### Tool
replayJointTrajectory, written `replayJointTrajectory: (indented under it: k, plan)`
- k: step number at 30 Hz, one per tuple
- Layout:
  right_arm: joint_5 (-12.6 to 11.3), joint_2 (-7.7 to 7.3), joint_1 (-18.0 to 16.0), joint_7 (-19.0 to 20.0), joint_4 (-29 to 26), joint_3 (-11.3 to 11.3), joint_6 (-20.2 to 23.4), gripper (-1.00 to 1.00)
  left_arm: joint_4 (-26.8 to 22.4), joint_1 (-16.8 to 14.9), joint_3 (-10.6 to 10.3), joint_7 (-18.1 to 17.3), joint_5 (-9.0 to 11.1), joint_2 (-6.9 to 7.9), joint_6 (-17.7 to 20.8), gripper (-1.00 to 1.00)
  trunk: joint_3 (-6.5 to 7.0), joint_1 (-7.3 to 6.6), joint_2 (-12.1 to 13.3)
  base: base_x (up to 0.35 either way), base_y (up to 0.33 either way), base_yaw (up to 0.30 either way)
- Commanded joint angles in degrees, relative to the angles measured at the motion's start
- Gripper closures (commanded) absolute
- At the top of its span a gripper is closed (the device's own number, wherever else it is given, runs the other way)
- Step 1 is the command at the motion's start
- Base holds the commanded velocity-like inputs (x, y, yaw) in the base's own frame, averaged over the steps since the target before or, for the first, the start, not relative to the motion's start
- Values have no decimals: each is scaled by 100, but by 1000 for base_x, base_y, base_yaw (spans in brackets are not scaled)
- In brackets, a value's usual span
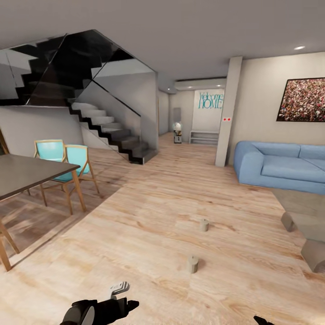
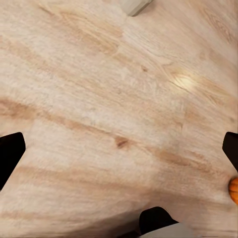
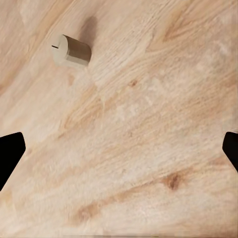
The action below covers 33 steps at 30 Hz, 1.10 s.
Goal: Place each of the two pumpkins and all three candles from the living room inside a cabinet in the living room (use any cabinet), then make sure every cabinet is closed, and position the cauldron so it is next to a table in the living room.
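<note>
Two beige candles stand on the wood floor in the head view, one nearer (image 1: 192, 264) and one farther (image 1: 204, 225). The grey coffee table (image 1: 301, 208) sits to their right. My right gripper (image 3: 119, 148) hangs open above bare floor, with a candle (image 3: 71, 50) lying off beyond its fingers. My left gripper (image 2: 119, 148) is open too, over floor boards. An orange pumpkin (image 2: 234, 190) peeks in beside one fingertip, and part of a candle (image 2: 135, 6) shows farther out. The cabinet and the cauldron are out of view.
A blue sofa (image 1: 282, 164) stands behind the coffee table. A dark dining table (image 1: 25, 174) with teal chairs (image 1: 74, 160) is at the left, and a staircase (image 1: 113, 131) rises behind it. Open wood floor runs toward a hallway (image 1: 189, 135). My left arm (image 1: 99, 310) shows low in front.
</note>
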Motion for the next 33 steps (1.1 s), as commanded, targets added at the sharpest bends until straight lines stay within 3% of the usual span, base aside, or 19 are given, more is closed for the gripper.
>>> replayJointTrajectory:
  k: [1,9,33]
  plan:
    - [-22,-4,-10,35,21,-38,24,-100,-3,-3,9,-4,24,-2,36,-100,-15,-2,-4,-132,205,-3]
    - [2,-9,-10,52,21,-29,-31,-100,-3,-3,9,-6,24,6,36,-100,-62,-2,-4,-128,155,-45]
    - [4,-14,-10,44,22,-29,-87,-100,-3,-3,9,2,24,-2,36,-100,-168,-2,-4,9,3,-250]
